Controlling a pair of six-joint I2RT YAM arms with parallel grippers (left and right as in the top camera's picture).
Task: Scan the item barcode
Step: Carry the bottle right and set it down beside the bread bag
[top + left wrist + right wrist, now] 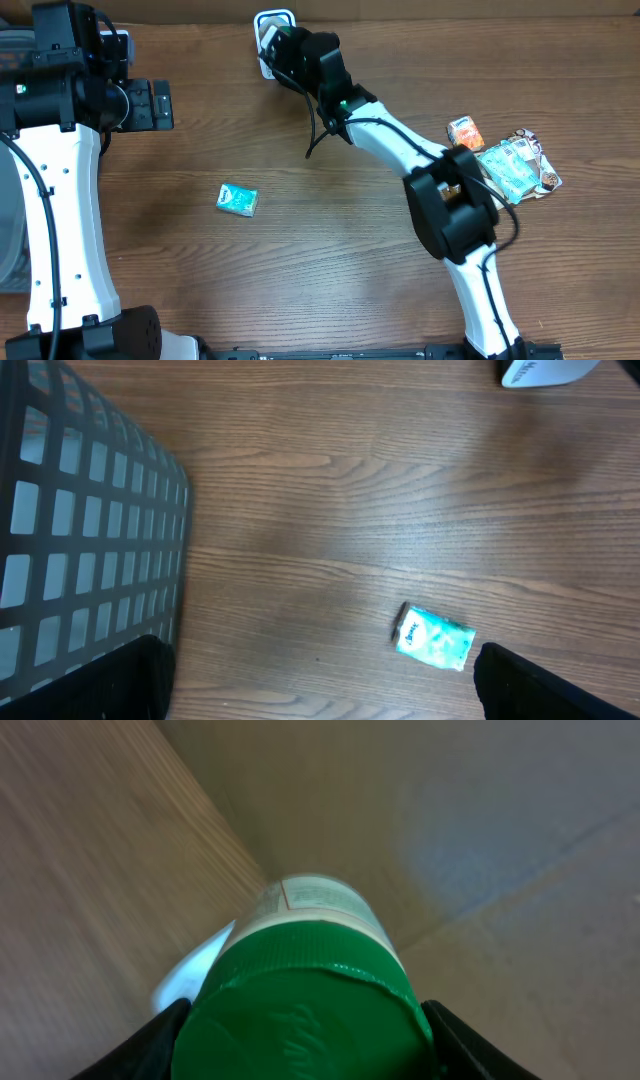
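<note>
Green-capped bottle [310,990] is sitting clamped in the right gripper [287,45], its long axis pointing at the scanner [272,18] just beyond; left gripper [320,685] is hanging wide, well apart.

A jar [318,908] with a green lid [300,1010] fills the lower middle, lid toward the camera, white label behind it. The right gripper [305,1045] has its 2 dark fingers [140,1048] pressed against either side of the lid. Wood-grain worktop [80,850] lies left, a tan cardboard wall [480,820] right. A pale white object [195,970] peeks out beside the jar.
</note>
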